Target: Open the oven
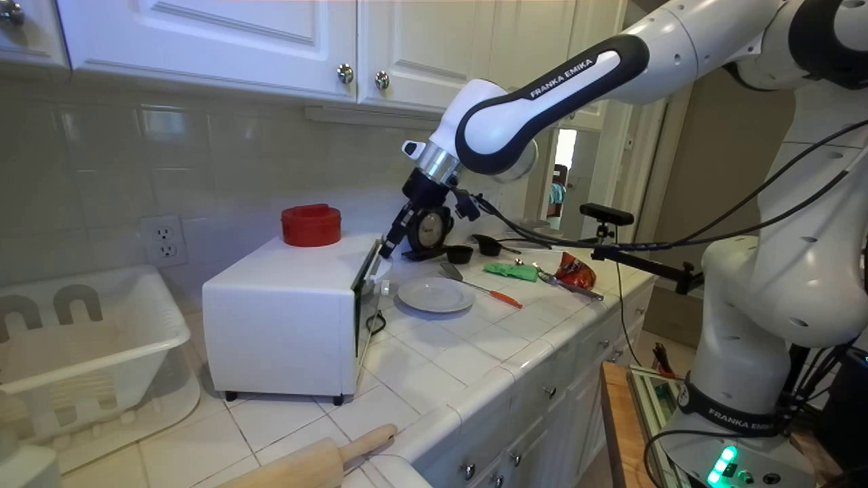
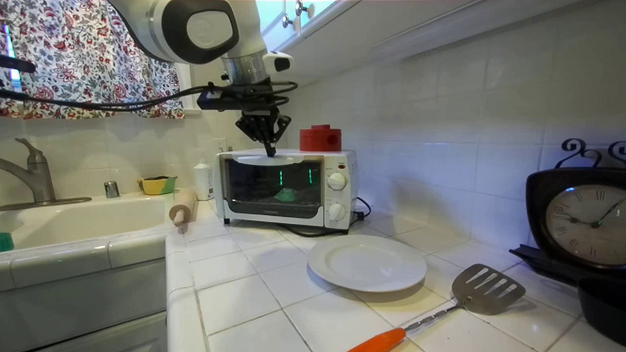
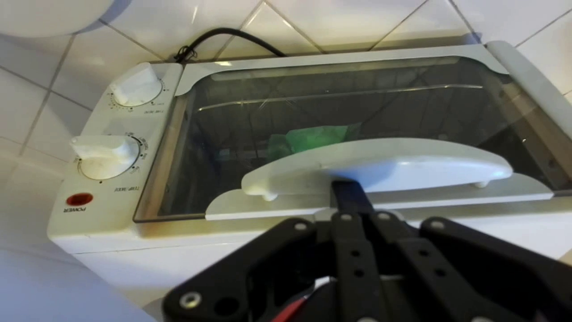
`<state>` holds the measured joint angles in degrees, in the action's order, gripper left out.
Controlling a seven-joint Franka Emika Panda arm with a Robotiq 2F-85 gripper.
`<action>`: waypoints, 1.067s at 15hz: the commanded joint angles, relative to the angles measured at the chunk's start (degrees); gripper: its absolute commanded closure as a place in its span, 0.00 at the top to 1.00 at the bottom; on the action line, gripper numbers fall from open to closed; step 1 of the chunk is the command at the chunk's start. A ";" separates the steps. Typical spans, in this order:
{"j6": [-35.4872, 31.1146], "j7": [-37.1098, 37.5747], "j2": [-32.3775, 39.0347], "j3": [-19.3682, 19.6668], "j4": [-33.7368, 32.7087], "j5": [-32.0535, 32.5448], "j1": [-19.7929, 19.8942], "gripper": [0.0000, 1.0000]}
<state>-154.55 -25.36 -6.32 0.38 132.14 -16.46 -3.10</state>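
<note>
The oven (image 1: pixel 278 339) is a white box on short black feet on the tiled counter. Its glass door (image 2: pixel 274 188) is slightly open, tipped out at the top, with green reflections on it. A curved white handle (image 3: pixel 429 165) runs along the door's top edge; it also shows in an exterior view (image 2: pixel 250 161). My gripper (image 3: pixel 351 192) points down with its fingers together and nothing visible between them. In the wrist view the fingertips overlap the handle's upper face near its middle. In both exterior views the gripper (image 1: pixel 386 251) (image 2: pixel 271 151) is at the handle; firm contact cannot be told.
A red container (image 1: pixel 311 225) stands on the oven top. A white plate (image 2: pixel 367 263) and a spatula (image 2: pixel 486 289) lie in front of the door. A black clock (image 1: pixel 429 229), a rolling pin (image 1: pixel 298 466) and a white dish rack (image 1: pixel 88 346) are nearby.
</note>
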 commanded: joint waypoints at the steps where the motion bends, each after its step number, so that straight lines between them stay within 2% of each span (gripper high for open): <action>1: 1.76 2.52 -1.80 1.05 3.03 1.93 0.61 0.00; 7: 1.17 0.41 -3.84 2.74 6.53 -0.72 -0.15 0.00; 16: -0.41 -1.98 -6.00 7.55 13.66 -4.62 -0.99 0.00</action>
<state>-153.10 -24.51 -12.87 5.33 142.94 -18.55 -3.41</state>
